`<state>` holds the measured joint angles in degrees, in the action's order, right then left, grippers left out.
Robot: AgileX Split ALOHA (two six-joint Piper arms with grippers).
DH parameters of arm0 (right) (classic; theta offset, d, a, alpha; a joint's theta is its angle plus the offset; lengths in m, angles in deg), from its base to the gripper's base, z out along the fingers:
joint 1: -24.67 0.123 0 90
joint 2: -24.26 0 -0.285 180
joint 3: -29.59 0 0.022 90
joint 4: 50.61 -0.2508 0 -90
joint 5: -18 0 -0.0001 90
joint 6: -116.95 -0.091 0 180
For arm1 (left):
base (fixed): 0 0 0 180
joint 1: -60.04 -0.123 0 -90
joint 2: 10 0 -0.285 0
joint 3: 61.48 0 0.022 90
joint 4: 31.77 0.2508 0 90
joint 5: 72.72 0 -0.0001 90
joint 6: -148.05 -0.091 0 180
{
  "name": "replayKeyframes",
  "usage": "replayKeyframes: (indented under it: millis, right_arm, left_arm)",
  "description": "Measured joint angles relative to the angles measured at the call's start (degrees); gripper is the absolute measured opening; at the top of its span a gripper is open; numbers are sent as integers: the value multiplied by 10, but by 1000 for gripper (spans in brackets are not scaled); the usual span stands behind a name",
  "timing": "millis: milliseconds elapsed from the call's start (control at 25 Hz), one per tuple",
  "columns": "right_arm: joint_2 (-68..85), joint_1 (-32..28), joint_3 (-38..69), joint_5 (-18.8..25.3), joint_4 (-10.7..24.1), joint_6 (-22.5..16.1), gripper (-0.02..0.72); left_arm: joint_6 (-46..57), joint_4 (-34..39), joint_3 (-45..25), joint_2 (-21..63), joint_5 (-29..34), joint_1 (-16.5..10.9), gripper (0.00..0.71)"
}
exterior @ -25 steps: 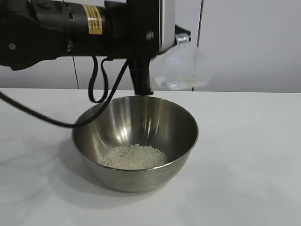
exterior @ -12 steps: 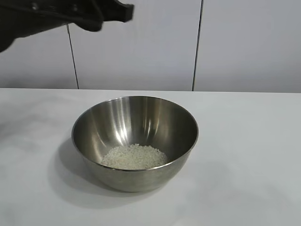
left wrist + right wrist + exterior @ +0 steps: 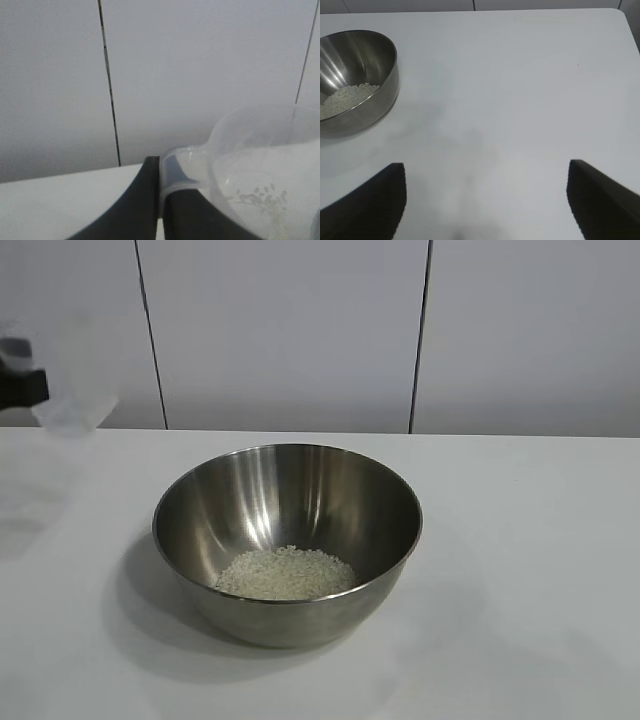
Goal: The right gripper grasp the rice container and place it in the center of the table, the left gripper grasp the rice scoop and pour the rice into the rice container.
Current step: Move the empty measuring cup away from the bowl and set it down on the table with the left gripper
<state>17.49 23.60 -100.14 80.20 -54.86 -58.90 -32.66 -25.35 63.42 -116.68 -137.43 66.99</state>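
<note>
The bowl [image 3: 287, 540] sits upright near the middle of the table [image 3: 520, 570], its steel wall shining, with the rice [image 3: 285, 573] lying in a low white heap on its bottom. In the exterior view only the tip of the left gripper [image 3: 22, 388] shows, at the far left edge and above the table, well apart from the bowl. It carries the scoop [image 3: 72, 405], which shows there as a pale, blurred shape just beside the black tip. The left wrist view gives the grip more plainly: the two black fingers [image 3: 135, 205] are pressed together on the scoop's small tab handle [image 3: 176, 170], so the jaws are closed tight on the scoop [image 3: 260, 165]. The clear cup part stands out beyond the fingers, before the white wall panels [image 3: 200, 75], and a few grains cling to its inner wall. The right gripper [image 3: 487, 200] hovers over bare table to the side of the bowl [image 3: 355, 80], apart from it and touching nothing. Its two fingers [image 3: 370, 200] stand wide apart at the two lower corners of the right wrist view, with nothing between them.
</note>
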Motion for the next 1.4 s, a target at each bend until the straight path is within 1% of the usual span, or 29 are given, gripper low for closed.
replayKeyframes:
  millis: [200, 320, 520, 760, 840, 880, 960, 1080, 1200, 1280, 1400]
  right_arm:
    - [0, 0, 0, 0, 0, 0, 599]
    - [0, 0, 0, 0, 0, 0, 599]
    - [0, 0, 0, 0, 0, 0, 599]
    - [0, 0, 0, 0, 0, 0, 599]
    - [0, 0, 0, 0, 0, 0, 599]
    - [0, 0, 0, 0, 0, 0, 599]
    - [0, 0, 0, 0, 0, 0, 599]
    - [0, 0, 0, 0, 0, 0, 599]
    - [0, 0, 0, 0, 0, 0, 599]
    - [0, 0, 0, 0, 0, 0, 599]
    - [0, 0, 0, 0, 0, 0, 599]
  left_arm:
    - [1, 3, -3, -84, 0, -4, 3]
    - [1, 3, -3, -119, 0, -4, 3]
    - [1, 14, -2, -157, -1, -4, 3]
    - [2, 32, 1, -183, -5, -4, 3]
    - [2, 32, 1, -189, -5, -4, 14]
    - [2, 32, 1, -191, -5, -4, 30]
    - [2, 32, 0, -190, -7, -4, 85]
    - [2, 32, -3, -190, -11, -4, 235]
    - [2, 32, -15, -190, -12, -4, 354]
    - [2, 32, -29, -190, -12, -4, 394]
    - [2, 32, -50, -190, -12, -4, 418]
